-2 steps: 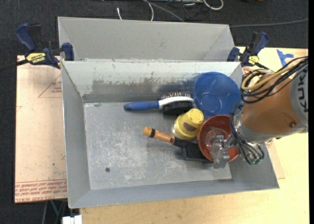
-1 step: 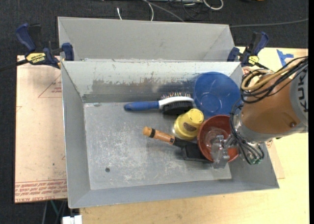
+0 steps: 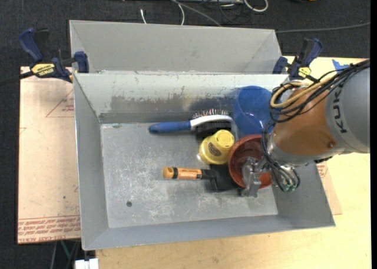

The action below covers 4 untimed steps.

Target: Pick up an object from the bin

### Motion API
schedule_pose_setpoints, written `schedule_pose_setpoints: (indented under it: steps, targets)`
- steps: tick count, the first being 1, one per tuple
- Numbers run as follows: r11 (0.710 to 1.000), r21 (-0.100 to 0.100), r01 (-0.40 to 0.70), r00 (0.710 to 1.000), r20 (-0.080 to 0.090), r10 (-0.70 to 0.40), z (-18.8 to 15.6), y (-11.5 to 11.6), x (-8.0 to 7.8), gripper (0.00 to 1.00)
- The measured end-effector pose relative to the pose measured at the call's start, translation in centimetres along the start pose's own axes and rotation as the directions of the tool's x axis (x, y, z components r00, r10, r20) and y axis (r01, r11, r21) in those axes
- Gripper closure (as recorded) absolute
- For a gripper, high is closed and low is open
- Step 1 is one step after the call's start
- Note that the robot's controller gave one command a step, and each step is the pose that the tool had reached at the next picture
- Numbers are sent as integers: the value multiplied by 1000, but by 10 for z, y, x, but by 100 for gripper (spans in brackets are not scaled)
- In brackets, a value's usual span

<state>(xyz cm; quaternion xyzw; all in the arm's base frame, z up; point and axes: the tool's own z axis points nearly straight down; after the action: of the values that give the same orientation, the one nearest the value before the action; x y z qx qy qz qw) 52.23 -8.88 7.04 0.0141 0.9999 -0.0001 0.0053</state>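
Grey metal bin [image 3: 147, 203], seen from above: a KUKA arm [image 3: 306, 129] sheathed in orange reaches in from the right, its jaws low over the near rim of a red bowl [image 3: 238, 153]. The bowl lies on the right side of the bin floor. Whether the jaws are released or clenched cannot be told, as the wrist and its cables crowd them.

A yellow bottle [image 3: 215, 147] rests against the bowl's left side. In front of the bottle lies a tool [image 3: 188, 173] with an orange handle pointing left, its black end just beside the jaws. Along the foot of the far wall lies a brush [image 3: 194, 125], its blue handle also pointing left and its dark bristles near the bottle. A blue cup [image 3: 253, 106] stands in the far right corner, partly hidden by the arm.
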Motion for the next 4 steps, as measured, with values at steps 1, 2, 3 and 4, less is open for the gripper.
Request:
schedule_pose_setpoints:
  steps: [1,2,3,4]
  targets:
    - [1000,1,9,1000,-2,-9,0,-11,-2,100]
    - [1000,-1,-2,1000,-9,2,-84,-8,5,100]
    - [1000,2,-2,1000,9,2,-104,-7,1,100]
    - [997,-1,73,997,-3,-73,-93,-2,-29,100]
